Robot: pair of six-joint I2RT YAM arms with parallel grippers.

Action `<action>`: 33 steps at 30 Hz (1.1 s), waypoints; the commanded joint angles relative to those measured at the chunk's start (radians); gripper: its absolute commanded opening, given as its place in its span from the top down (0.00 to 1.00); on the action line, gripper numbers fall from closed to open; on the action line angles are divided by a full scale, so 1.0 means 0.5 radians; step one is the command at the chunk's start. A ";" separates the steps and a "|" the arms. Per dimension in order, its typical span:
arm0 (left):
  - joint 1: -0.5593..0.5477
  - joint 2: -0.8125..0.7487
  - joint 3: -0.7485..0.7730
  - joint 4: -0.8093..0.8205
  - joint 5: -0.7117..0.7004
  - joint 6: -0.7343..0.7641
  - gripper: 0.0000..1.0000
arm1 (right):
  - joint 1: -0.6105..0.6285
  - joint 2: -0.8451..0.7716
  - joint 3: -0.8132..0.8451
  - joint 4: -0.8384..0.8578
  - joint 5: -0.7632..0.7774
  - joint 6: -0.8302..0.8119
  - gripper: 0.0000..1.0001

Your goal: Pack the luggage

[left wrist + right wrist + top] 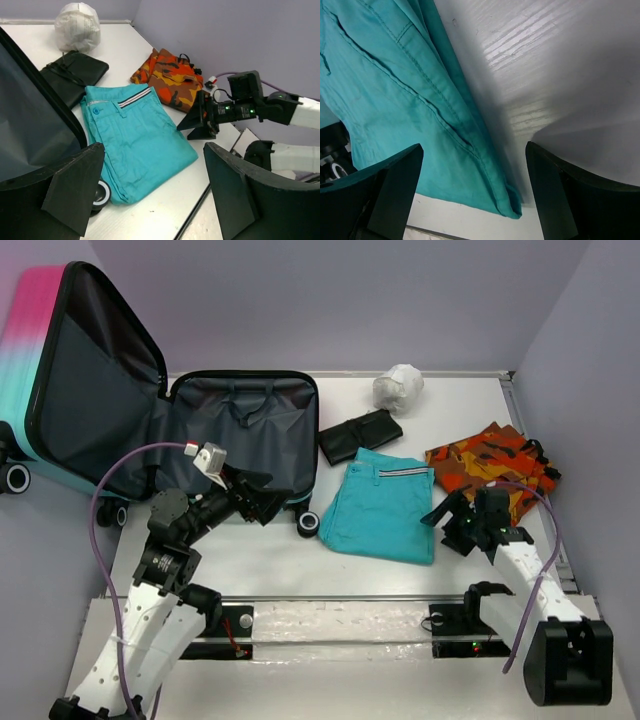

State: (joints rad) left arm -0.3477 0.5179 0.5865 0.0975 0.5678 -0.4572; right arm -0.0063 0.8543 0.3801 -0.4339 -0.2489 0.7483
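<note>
The luggage point(240, 430) lies open at the table's left, its pink-to-teal lid point(35, 360) standing up, black lining showing. Folded teal trousers point(383, 503) lie at mid-table; they also show in the left wrist view point(135, 140) and the right wrist view point(395, 100). My left gripper point(268, 502) is open and empty, at the luggage's near edge, left of the trousers. My right gripper point(440, 512) is open and empty, hovering over the trousers' right near corner point(512, 205); its fingers point(395, 180) straddle that corner.
An orange camouflage garment point(490, 465) lies at the right. A black folded pouch point(358, 435) and a white bundle point(398, 387) lie at the back. A luggage wheel point(308, 525) sits by the trousers' left edge. Walls close the table at back and right.
</note>
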 commanded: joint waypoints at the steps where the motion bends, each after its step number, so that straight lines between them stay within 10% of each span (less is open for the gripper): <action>1: -0.022 0.099 0.030 0.185 0.150 -0.095 0.11 | -0.009 0.187 -0.079 0.377 -0.210 -0.033 0.11; 9: -0.120 0.197 0.137 0.204 0.076 -0.110 0.15 | 0.013 0.442 -0.187 0.711 -0.386 0.013 0.15; 18: -0.564 0.486 0.201 0.207 -0.169 -0.110 0.23 | 0.013 0.730 -0.165 0.969 -0.472 0.050 0.40; 21: -0.829 0.614 0.263 0.176 -0.524 -0.074 0.24 | 0.013 0.804 -0.147 1.018 -0.456 0.053 0.66; 25: -1.074 0.875 0.379 0.103 -0.846 -0.018 0.24 | 0.013 0.691 -0.156 0.954 -0.368 0.047 0.90; 33: -1.136 1.538 0.649 0.063 -1.105 0.089 0.13 | 0.013 0.080 -0.061 0.436 0.301 -0.058 0.93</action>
State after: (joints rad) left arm -0.9096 1.1984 0.8276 0.1257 0.1310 -0.4648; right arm 0.0017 0.9543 0.3119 -0.1284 -0.2977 0.7391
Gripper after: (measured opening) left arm 0.870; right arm 0.172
